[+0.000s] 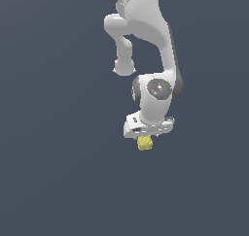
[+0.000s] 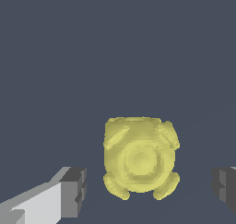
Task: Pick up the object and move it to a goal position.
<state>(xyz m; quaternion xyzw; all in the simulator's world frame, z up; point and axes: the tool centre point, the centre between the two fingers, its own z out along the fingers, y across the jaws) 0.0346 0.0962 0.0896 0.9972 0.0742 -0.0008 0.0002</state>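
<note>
The object [image 1: 145,143] is a small pale-yellow, lumpy, roughly round chunk. In the exterior view it sits just below the white gripper's hand. In the wrist view the object [image 2: 139,157] lies between the two dark fingertips. One fingertip [image 2: 73,191] and the other [image 2: 224,187] each stand apart from it with a gap on both sides. The gripper [image 2: 148,189] is open around the object and does not touch it. In the exterior view the fingers are hidden behind the hand and the object.
The white arm [image 1: 146,41] reaches down from the top of the exterior view. The surroundings are a plain dark blue-grey surface [image 1: 58,172] with no other objects in view.
</note>
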